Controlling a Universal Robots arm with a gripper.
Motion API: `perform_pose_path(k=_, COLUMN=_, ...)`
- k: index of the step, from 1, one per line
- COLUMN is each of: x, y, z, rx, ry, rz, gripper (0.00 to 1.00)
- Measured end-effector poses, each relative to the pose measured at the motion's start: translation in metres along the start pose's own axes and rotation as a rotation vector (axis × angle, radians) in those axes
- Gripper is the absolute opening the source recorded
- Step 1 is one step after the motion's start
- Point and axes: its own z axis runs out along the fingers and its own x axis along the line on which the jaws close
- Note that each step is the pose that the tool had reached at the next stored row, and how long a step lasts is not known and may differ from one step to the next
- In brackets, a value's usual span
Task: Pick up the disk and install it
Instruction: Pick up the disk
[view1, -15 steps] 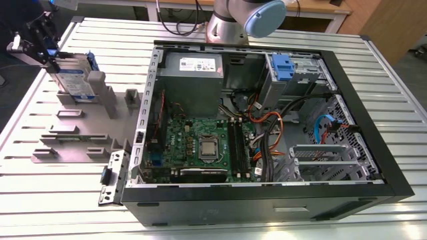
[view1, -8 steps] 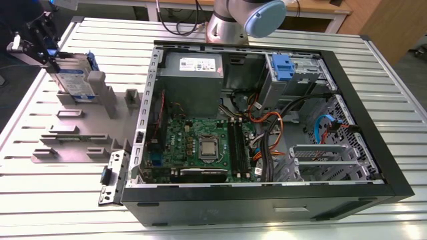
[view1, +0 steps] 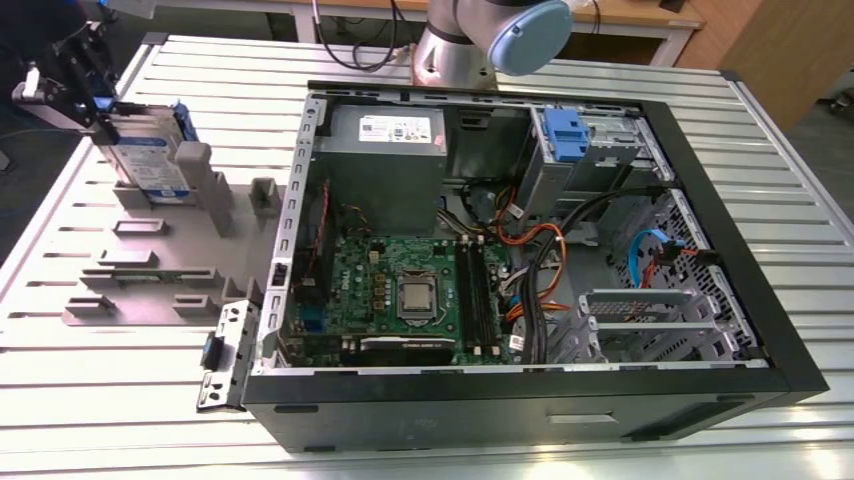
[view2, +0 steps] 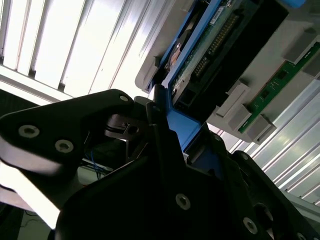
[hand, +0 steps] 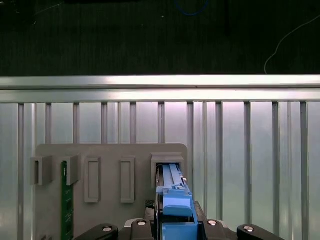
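The slatted metal table (view1: 747, 160) is carrying an open computer case (view1: 534, 410), which is lying on its side with the motherboard (view1: 414, 290) facing up and a bare metal drive cage (view1: 641, 310) showing towards the exterior view's right. Right beside the case, towards the exterior view's left, a grey slotted fixture (view1: 147, 270) is lying flat on the table. The disk (view1: 147, 150) is standing upright on edge in one of its pockets, so it is not yet in the case. A green circuit board (hand: 64, 200) is sitting in another slot of the fixture. The step in hand appears to be the pick-up. Doing it well probably means drawing the disk straight out along the pocket's walls without tilting, since the pocket is hugging it closely. The clamp should also stay on the blue carrier frame (view2: 185, 132) rather than on the bare circuit side. The gripper (view1: 100, 105) is reaching down onto the disk's upper edge. In the second wrist view its black fingers (view2: 159, 112) are flanking the blue frame and pressing against it with no gap showing. It therefore looks to be clenched on the disk, narrowly spread to the frame's thickness.
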Motion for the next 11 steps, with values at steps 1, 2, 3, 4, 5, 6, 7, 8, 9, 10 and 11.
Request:
perform_pose_path(k=1, x=0.0, y=0.0, z=-0.0007, rx=0.0, ry=0.0001, rz=0.0, gripper=0.36)
perform_pose_path(k=2, x=0.0, y=0.0, z=-0.0013, rx=0.0, ry=0.0001, rz=0.0, gripper=0.36)
perform_pose_path(k=3, x=0.0, y=0.0, z=-0.0019, rx=0.0, ry=0.0002, rz=0.0, gripper=0.36)
perform_pose_path(k=4, x=0.0, y=0.0, z=-0.0026, rx=0.0, ry=0.0003, rz=0.0, gripper=0.36)
perform_pose_path(k=5, x=0.0, y=0.0, z=-0.0034, rx=-0.0001, ry=0.0004, rz=0.0, gripper=0.36)
perform_pose_path(k=6, x=0.0, y=-0.0001, z=-0.0043, rx=0.0, ry=0.0004, rz=0.0, gripper=0.36)
perform_pose_path(k=7, x=0.0, y=0.0, z=-0.0053, rx=0.0, ry=0.0004, rz=0.0, gripper=0.36)
perform_pose_path(k=8, x=0.0, y=0.0, z=-0.0064, rx=-0.0001, ry=0.0006, rz=0.0, gripper=0.36)
perform_pose_path(k=9, x=0.0, y=-0.0001, z=-0.0074, rx=0.0, ry=0.0006, rz=0.0, gripper=0.36)
perform_pose_path(k=10, x=0.0, y=-0.0001, z=-0.0084, rx=-0.0001, ry=0.0008, rz=0.0, gripper=0.36)
perform_pose_path(k=11, x=0.0, y=-0.0001, z=-0.0093, rx=0.0, ry=0.0008, rz=0.0, gripper=0.36)
